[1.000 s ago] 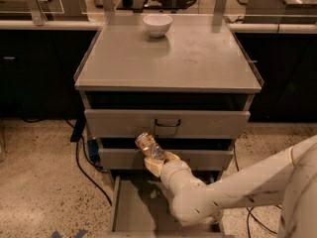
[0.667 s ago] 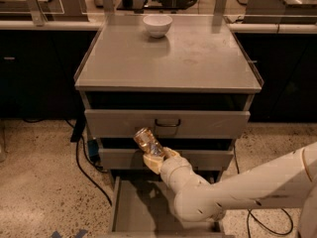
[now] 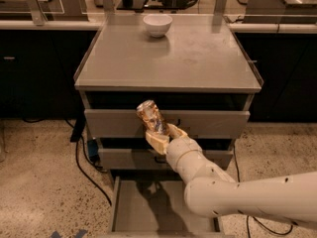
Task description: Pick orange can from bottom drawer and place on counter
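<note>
The orange can (image 3: 151,116) is a dented gold-orange drink can held up in front of the top drawer face. My gripper (image 3: 162,135) is shut on its lower end, with the can tilted up and to the left. The arm reaches in from the lower right. Below it the bottom drawer (image 3: 126,209) stands pulled out, its flat floor bare apart from the arm's shadow. The counter (image 3: 198,58) is the broad grey metal top of the cabinet, above and behind the can.
A white bowl (image 3: 157,24) sits at the back of the counter. Black cables (image 3: 89,170) run down the cabinet's left side onto the speckled floor. Dark-fronted counters stand behind on both sides.
The gripper has lifted the orange can a little higher, from the top drawer's lower edge up across its face. The arm has come up with it.
</note>
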### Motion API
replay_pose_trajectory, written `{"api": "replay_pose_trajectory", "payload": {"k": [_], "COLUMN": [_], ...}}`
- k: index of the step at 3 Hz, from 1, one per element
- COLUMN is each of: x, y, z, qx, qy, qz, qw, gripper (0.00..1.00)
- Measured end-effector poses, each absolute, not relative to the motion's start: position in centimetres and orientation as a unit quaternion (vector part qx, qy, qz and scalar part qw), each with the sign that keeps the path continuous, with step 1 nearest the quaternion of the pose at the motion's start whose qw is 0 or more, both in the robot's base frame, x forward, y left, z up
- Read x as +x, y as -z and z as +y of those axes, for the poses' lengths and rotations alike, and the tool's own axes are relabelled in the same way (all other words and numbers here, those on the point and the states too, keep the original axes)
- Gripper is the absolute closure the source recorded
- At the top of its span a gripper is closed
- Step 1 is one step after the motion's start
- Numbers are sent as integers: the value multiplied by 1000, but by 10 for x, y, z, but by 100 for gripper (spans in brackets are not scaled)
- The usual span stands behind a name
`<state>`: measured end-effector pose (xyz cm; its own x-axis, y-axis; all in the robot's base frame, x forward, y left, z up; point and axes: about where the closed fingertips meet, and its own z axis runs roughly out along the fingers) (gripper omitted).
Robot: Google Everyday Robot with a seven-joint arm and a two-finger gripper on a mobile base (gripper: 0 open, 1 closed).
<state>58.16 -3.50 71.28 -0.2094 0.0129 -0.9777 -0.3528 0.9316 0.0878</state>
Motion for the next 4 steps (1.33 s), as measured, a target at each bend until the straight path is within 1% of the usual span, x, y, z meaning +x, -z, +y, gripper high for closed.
{"api": "replay_pose_trajectory", "payload": {"k": [1, 2, 3, 4], "x": [614, 614, 630, 659], "y": [-762, -762, -791, -838], "z": [-54, -54, -53, -60], "qx": [-90, -90, -103, -107], "qy": [-140, -140, -146, -171], "qz": [732, 732, 715, 691], "qw": [661, 661, 676, 695], "gripper": [100, 100, 100, 100]}}
